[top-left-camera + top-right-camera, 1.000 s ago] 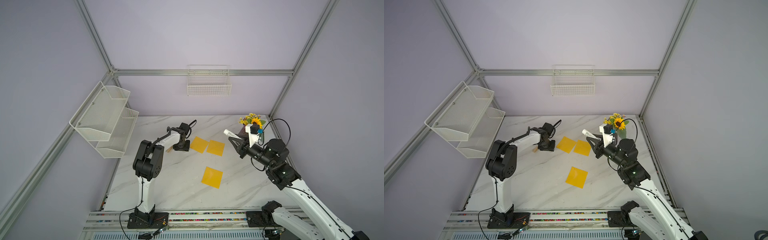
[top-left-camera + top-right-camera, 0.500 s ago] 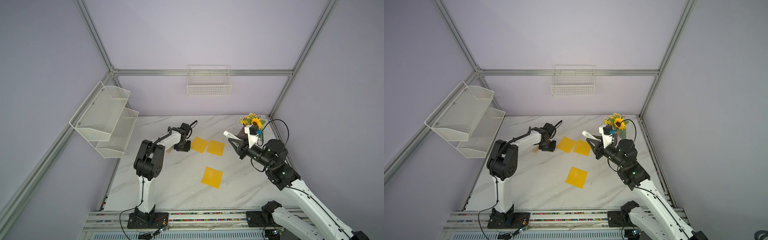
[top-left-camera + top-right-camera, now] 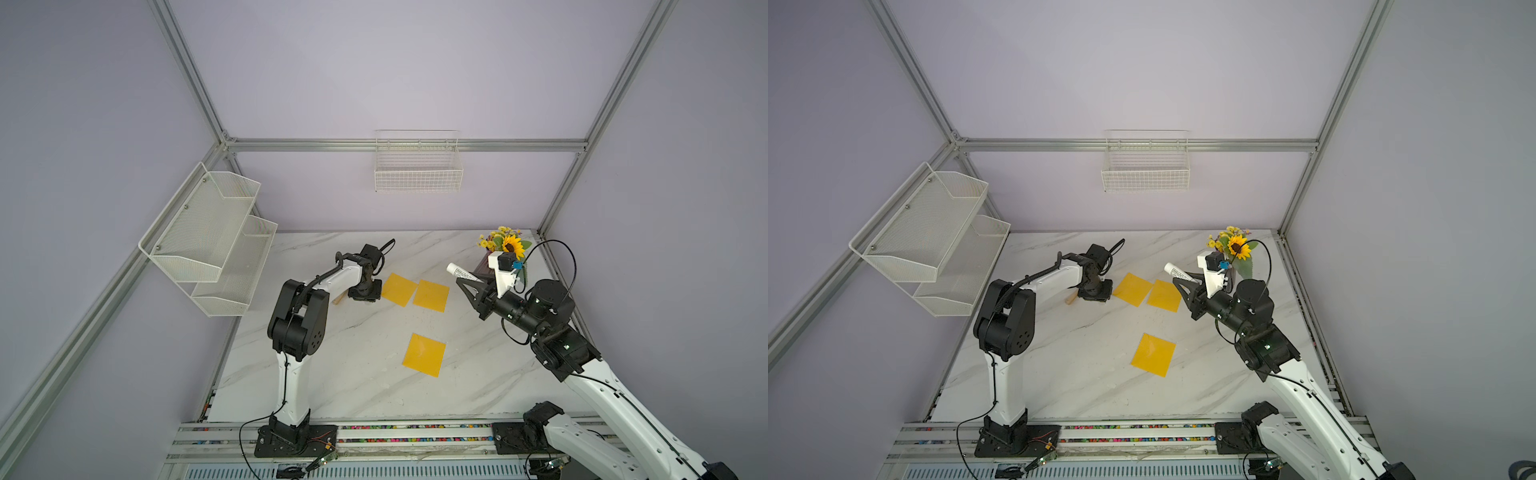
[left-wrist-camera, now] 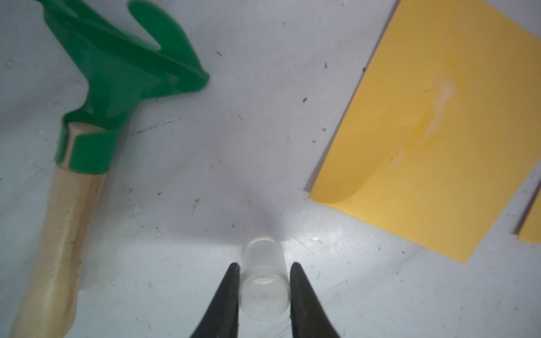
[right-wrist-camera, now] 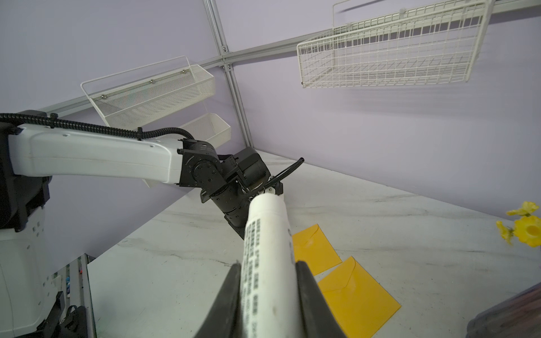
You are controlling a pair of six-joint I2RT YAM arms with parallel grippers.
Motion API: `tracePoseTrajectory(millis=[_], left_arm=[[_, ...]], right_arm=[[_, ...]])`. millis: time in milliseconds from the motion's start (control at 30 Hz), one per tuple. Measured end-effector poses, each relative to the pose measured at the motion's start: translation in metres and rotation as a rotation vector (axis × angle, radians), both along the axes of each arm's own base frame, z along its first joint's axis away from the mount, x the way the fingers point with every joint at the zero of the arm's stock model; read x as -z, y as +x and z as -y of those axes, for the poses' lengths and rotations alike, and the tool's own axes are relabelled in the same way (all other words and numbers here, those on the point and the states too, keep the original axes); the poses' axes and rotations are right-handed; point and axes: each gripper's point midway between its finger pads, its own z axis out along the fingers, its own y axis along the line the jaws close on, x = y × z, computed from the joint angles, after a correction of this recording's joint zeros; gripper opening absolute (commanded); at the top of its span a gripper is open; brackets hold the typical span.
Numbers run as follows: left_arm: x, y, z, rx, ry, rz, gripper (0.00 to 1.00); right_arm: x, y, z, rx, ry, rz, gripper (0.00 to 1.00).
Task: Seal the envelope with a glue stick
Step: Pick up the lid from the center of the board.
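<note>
The white glue stick (image 5: 269,248) with dark print is uncapped and juts from my right gripper (image 5: 268,264), which is shut on its barrel. In both top views that gripper (image 3: 469,286) holds the tube (image 3: 1177,272) in the air at the right of the table. My left gripper (image 4: 264,264) is down at the table, its fingers pressed on both sides of a translucent cap (image 4: 263,289). Three yellow envelopes lie flat: two side by side (image 3: 399,289) (image 3: 431,295) and one nearer the front (image 3: 424,354). The one nearest the left gripper (image 4: 433,125) shows a whitish smear.
A toy rake with a green head (image 4: 123,67) and a wooden handle (image 4: 58,248) lies close beside the left gripper. A pot of sunflowers (image 3: 505,245) stands at the back right, behind the right wrist. A wire basket (image 3: 417,174) and mesh shelves (image 3: 208,237) hang on the walls.
The left arm has hardly moved, staying low at the table. The right arm with the glue stick has hardly moved.
</note>
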Motion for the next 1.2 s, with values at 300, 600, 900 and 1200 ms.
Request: tracePoseTrajectory(millis=[300,600,900,1200], left_arm=[[-0.016,-0.002,0.005,0.011,-0.013,0.026,0.2],[-0.157,-0.017,0.038,0.122,-0.23,0.304,0.12],[-0.274,-0.071,0.074,0.344,-0.6,0.588,0.04],[-0.377,-0.137,0.102,0.653,-0.999,0.899,0.0]], right_arm=[[-0.001,-0.001,-0.001,-0.008,0.008,-0.002,0.0],[-0.018,-0.004,-0.003,-0.027,0.073,0.023,0.0],[-0.052,-0.012,-0.014,-0.113,0.127,0.079,0.0],[-0.097,-0.036,-0.027,-0.271,0.211,0.198,0.0]])
